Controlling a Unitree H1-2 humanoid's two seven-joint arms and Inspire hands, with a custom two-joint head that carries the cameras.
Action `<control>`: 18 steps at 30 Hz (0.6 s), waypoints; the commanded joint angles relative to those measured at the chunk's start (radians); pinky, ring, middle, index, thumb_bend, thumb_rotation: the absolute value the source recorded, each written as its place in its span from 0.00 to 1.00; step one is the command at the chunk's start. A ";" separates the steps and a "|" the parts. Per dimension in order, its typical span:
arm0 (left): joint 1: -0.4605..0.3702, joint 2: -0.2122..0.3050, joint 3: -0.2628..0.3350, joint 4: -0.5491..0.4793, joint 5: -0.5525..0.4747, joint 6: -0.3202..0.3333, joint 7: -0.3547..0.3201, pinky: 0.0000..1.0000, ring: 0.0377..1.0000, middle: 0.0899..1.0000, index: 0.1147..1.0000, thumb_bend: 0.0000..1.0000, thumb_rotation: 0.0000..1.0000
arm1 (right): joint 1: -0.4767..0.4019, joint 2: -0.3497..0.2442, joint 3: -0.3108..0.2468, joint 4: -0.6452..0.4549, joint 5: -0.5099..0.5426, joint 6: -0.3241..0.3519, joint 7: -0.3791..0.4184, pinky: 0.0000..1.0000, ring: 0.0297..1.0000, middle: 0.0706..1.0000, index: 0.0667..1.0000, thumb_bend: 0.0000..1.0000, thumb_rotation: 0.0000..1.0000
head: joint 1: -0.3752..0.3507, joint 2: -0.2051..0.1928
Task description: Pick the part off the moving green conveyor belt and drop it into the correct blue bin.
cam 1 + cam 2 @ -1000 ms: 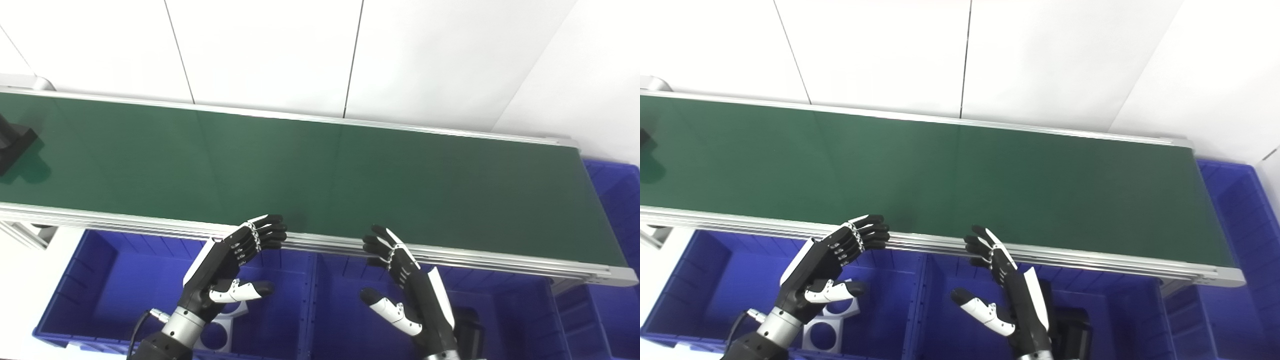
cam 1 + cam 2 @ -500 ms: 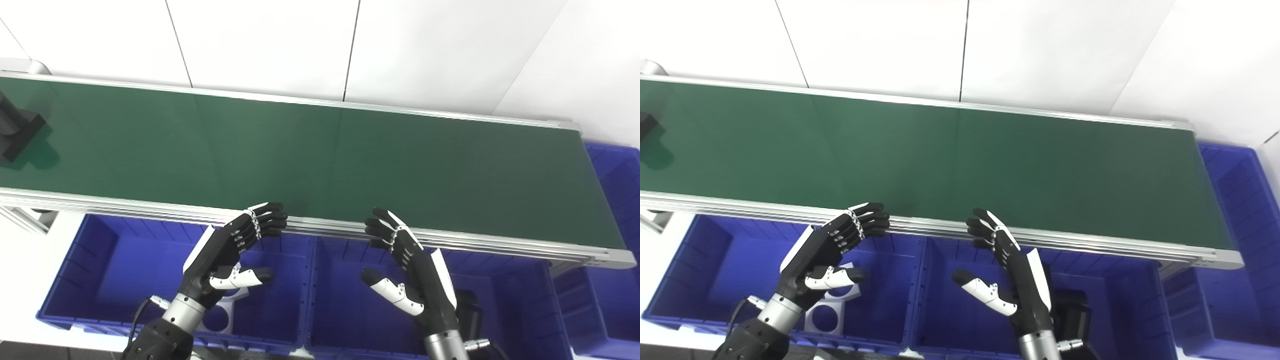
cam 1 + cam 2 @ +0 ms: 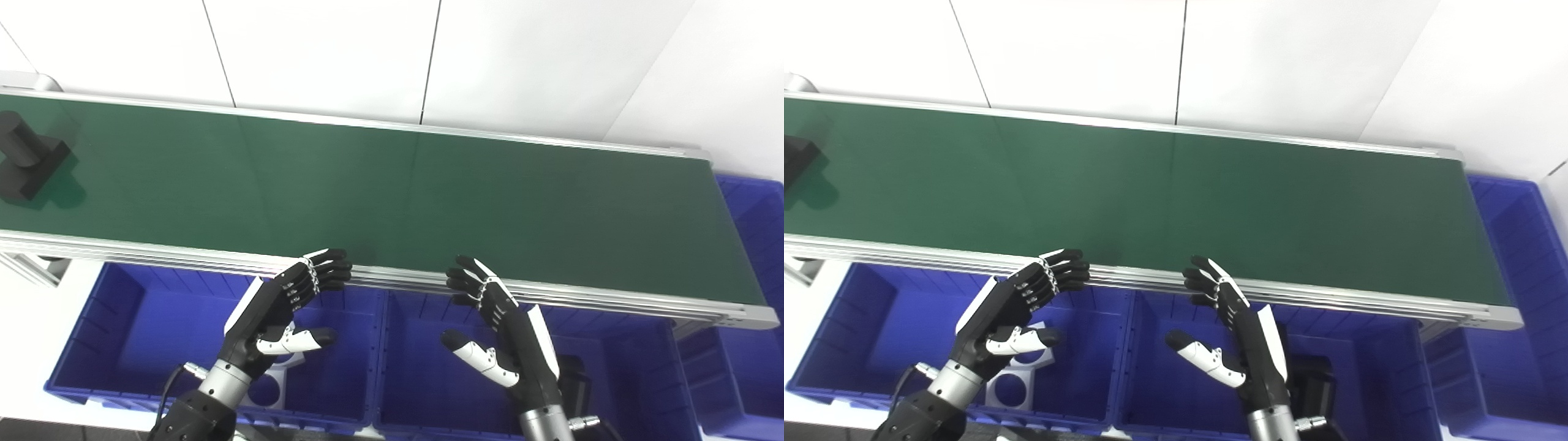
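Note:
A black part [image 3: 27, 156], a block with a round post on top, rides at the far left of the green conveyor belt [image 3: 392, 196]. In the right eye view only its corner [image 3: 795, 158] shows at the picture's edge. My left hand [image 3: 282, 312] hangs open over the left blue bin [image 3: 122, 343], its fingertips near the belt's front rail. My right hand [image 3: 499, 331] is open too, over the middle blue bin [image 3: 416, 367]. Neither hand holds anything. Both are far to the right of the part.
A white plate with round holes [image 3: 1013, 383] lies in the left bin. A black part [image 3: 1314, 389] sits in the middle bin behind my right wrist. A third blue bin [image 3: 753, 343] stands at the belt's right end. A white wall backs the belt.
The black part has ridden rightward, further into view. The camera tilted between the earliest frames and half a second ago. Both hands have kept their pose.

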 commanded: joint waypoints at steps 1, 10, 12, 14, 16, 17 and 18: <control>-0.006 0.006 -0.001 -0.016 0.002 -0.033 0.004 0.76 0.76 0.76 0.77 0.89 0.41 | 0.000 0.011 0.006 -0.026 0.004 -0.017 -0.003 0.73 0.79 0.80 0.86 0.73 0.58 | -0.002 -0.001; -0.011 0.007 0.000 -0.004 -0.002 -0.040 0.001 0.76 0.76 0.77 0.77 0.89 0.40 | -0.003 0.010 0.007 -0.017 -0.004 -0.019 -0.004 0.74 0.80 0.80 0.86 0.74 0.58 | -0.006 -0.010; -0.012 0.006 0.000 0.001 0.004 -0.044 0.003 0.76 0.76 0.77 0.77 0.89 0.40 | -0.004 0.009 0.006 -0.010 -0.002 -0.025 -0.005 0.74 0.80 0.80 0.86 0.74 0.58 | 0.000 -0.022; -0.015 0.003 -0.002 0.012 0.005 -0.050 0.003 0.76 0.76 0.77 0.77 0.89 0.41 | -0.006 0.008 0.004 -0.002 0.000 -0.034 -0.006 0.74 0.80 0.80 0.86 0.74 0.57 | 0.017 -0.040; -0.017 -0.002 -0.004 0.025 0.009 -0.058 0.005 0.76 0.76 0.77 0.77 0.89 0.40 | -0.006 0.007 0.002 0.007 0.005 -0.040 -0.007 0.74 0.80 0.80 0.86 0.74 0.57 | 0.041 -0.062; -0.018 -0.005 -0.005 0.032 0.012 -0.063 0.006 0.75 0.76 0.76 0.77 0.89 0.40 | -0.006 0.006 0.000 0.013 0.009 -0.044 -0.007 0.75 0.80 0.80 0.86 0.74 0.56 | 0.046 -0.066; -0.020 -0.010 -0.009 0.045 0.020 -0.071 0.008 0.75 0.76 0.76 0.77 0.89 0.41 | -0.007 0.002 -0.003 0.021 0.015 -0.051 -0.006 0.75 0.80 0.80 0.86 0.74 0.55 | 0.085 -0.096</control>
